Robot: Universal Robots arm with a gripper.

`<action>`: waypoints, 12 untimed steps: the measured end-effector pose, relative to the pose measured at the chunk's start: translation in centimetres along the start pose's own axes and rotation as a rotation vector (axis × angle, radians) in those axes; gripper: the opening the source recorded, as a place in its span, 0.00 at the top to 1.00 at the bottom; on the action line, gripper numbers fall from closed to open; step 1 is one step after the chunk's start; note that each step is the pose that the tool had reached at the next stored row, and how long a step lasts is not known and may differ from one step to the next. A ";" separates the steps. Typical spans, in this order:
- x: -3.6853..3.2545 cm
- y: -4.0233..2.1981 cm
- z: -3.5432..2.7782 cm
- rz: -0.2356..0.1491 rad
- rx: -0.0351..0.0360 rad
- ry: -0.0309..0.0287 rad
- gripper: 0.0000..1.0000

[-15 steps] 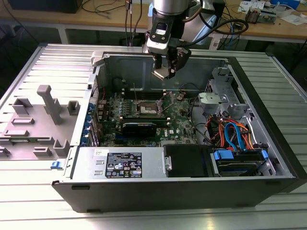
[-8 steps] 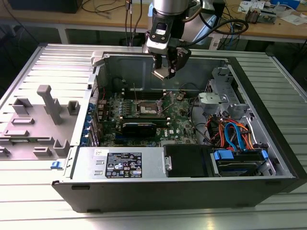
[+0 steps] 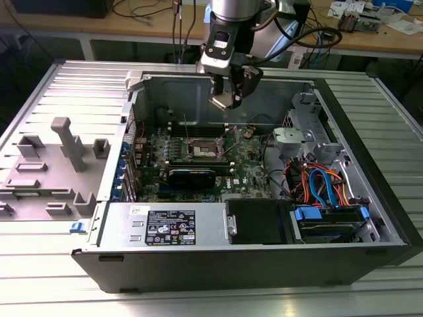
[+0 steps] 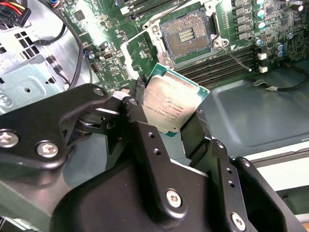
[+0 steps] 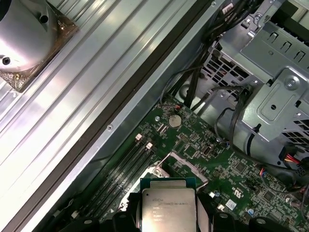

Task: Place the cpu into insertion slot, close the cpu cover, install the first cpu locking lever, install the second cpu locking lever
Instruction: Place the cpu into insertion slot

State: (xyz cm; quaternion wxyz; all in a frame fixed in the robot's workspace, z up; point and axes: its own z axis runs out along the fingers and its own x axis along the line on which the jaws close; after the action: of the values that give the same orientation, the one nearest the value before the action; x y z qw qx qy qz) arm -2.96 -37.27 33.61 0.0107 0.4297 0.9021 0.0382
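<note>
The gripper [image 3: 227,98] is found clamped on the cpu [image 4: 174,104], with its fingers [image 4: 137,108] pressed against two opposite edges of the chip. The cpu is held tilted in the air, above the insertion slot [image 4: 188,36] and clear of it. The slot's pin field is seen uncovered. Long black memory slots [image 4: 217,65] are noted just beside the insertion slot, on the green board [image 4: 145,60] inside the open computer case [image 3: 264,264].

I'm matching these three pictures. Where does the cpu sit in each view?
Exterior view: cpu in the fingers, above the open case.
Second wrist view: cpu between the fingers, insertion slot beyond it.
First wrist view: cpu between the fingers.
Shared landmark: green motherboard.
</note>
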 end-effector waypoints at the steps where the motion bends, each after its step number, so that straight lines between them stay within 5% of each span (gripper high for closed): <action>1: 0.00 0.00 0.02 0.004 0.0003 -0.0007 0.45; 12: -0.01 -0.02 0.24 0.079 0.0028 -0.0109 0.45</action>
State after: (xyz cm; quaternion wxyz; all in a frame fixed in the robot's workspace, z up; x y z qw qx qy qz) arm -2.96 -37.28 33.37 0.0135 0.4655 0.8843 0.0350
